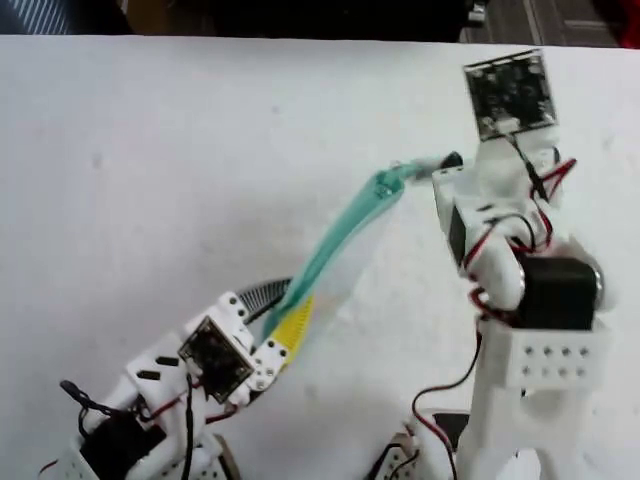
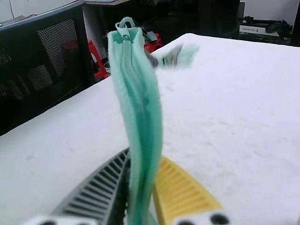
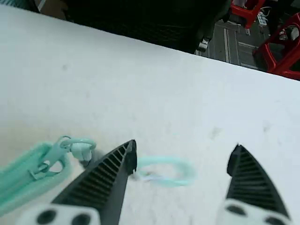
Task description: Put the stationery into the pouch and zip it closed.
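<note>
The pouch point(image 1: 340, 250) is translucent with a mint-green zip and is lifted off the table, slanting from the lower left up to the right. My left gripper point(image 1: 280, 312) is shut on its lower end, with the zip edge point(image 2: 140, 117) pinched between the grey finger point(image 2: 101, 187) and the yellow finger point(image 2: 180, 192). The zip slider point(image 2: 125, 27) sits at the pouch's far end, where a mint loop strap point(image 3: 164, 171) hangs from it. My right gripper point(image 3: 183, 146) is open just beyond that end, with the strap lying between its black fingers. The slider point(image 3: 61, 152) is just outside one finger.
The white table point(image 1: 150, 150) spreads wide to the left and behind the pouch. The right arm's body point(image 1: 530, 290) stands at the right edge. Beyond the table's far edge are a black mesh chair point(image 2: 47, 56) and red stools point(image 3: 276, 37).
</note>
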Robot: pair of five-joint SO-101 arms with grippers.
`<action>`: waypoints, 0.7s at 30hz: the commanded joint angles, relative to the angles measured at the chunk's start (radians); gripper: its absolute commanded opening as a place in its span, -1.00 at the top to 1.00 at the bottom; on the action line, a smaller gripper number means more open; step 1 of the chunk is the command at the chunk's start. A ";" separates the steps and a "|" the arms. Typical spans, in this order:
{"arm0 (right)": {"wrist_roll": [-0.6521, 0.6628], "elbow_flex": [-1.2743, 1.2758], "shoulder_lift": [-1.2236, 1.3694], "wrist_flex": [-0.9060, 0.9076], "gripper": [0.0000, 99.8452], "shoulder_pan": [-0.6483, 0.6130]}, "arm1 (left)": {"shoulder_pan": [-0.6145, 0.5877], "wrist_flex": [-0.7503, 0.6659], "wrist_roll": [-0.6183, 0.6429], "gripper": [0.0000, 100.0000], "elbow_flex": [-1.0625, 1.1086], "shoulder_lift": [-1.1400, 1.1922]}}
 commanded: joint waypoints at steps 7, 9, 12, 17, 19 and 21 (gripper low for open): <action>-0.227 -0.219 -0.033 0.136 0.46 -0.400 | 0.012 0.023 -0.006 0.96 0.005 0.007; -0.230 -0.216 -0.033 0.142 0.44 -0.403 | 0.012 0.023 -0.006 0.96 0.005 0.007; -0.272 -0.221 -0.033 0.196 0.43 -0.414 | 0.012 0.023 -0.006 0.96 0.006 0.007; -0.477 -0.209 -0.004 0.236 0.43 -0.464 | 0.012 0.023 -0.006 0.96 0.006 0.007; -0.480 -0.206 0.033 0.237 0.43 -0.463 | 0.012 0.023 -0.006 0.96 0.006 0.007; -0.485 -0.210 0.084 0.242 0.42 -0.464 | 0.013 0.023 -0.006 0.96 0.006 0.007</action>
